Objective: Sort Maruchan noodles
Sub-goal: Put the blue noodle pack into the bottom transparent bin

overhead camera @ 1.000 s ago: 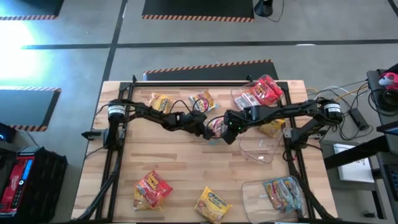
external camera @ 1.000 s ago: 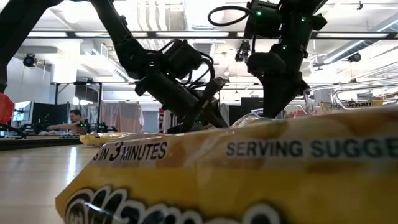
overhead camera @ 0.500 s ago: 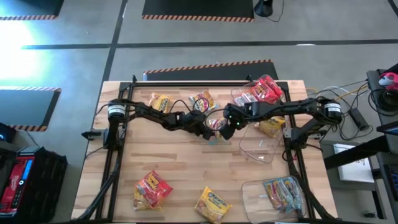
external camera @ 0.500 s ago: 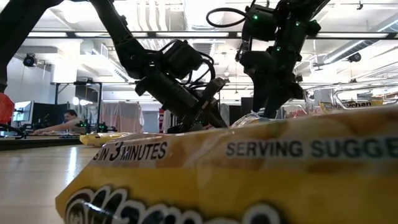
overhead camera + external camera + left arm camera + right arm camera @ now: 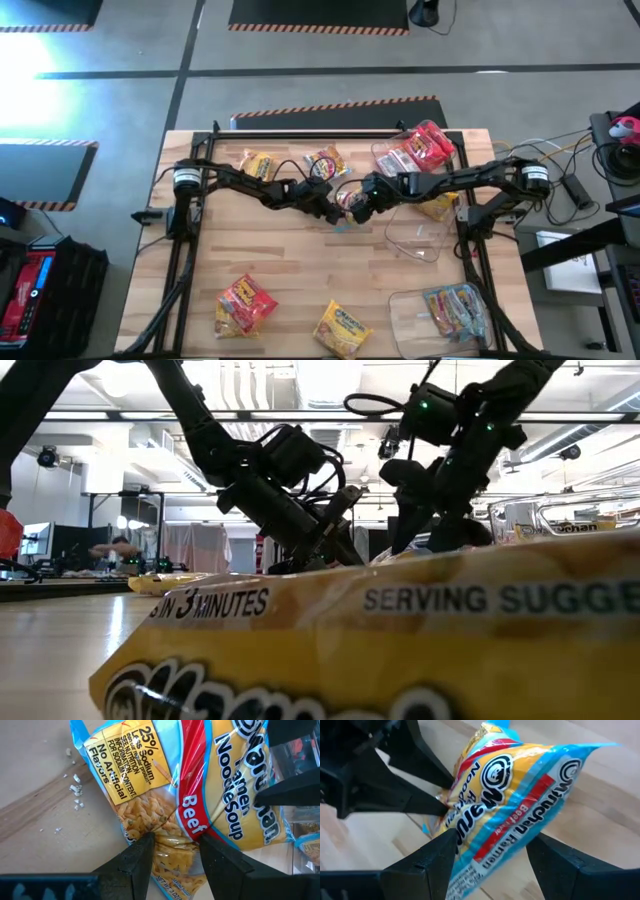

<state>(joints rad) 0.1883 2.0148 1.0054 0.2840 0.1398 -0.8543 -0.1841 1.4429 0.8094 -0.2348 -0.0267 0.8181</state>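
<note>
A light blue and yellow Maruchan noodles packet [image 5: 348,198] with a red "Beef" band sits at the table's middle, between my two grippers. My left gripper [image 5: 172,840] comes from the left and is shut on it. My right gripper [image 5: 490,840] comes from the right and is open, one finger on each side of the packet [image 5: 510,795]. Other packets lie loose: two at the far left [image 5: 257,163] [image 5: 327,160], a red-yellow one [image 5: 243,303] and a yellow one [image 5: 342,328] near the front edge. My left gripper pinches a crumpled end of the packet [image 5: 170,832] between its two fingers, slanting down from the table's left. The packet stands tilted beyond the fingers, bent along its red band. Whether its lower end rests on the table, I cannot tell. My right gripper's open fingers [image 5: 437,852] stand close along the packet's two sides; whether they touch it, I cannot tell.
A clear tub with red packets [image 5: 418,150] stands at the far right. A clear tub [image 5: 415,240] with a yellow packet is right of centre. Another tub [image 5: 450,310] with blue packets stands at the near right. The yellow packet [image 5: 437,206] lies under the right arm.
My right gripper has opened wide, sunk and rolled, and come a little toward the left gripper, so that its fingers now stand on either side of the packet. The packet has stayed in my left gripper.
</note>
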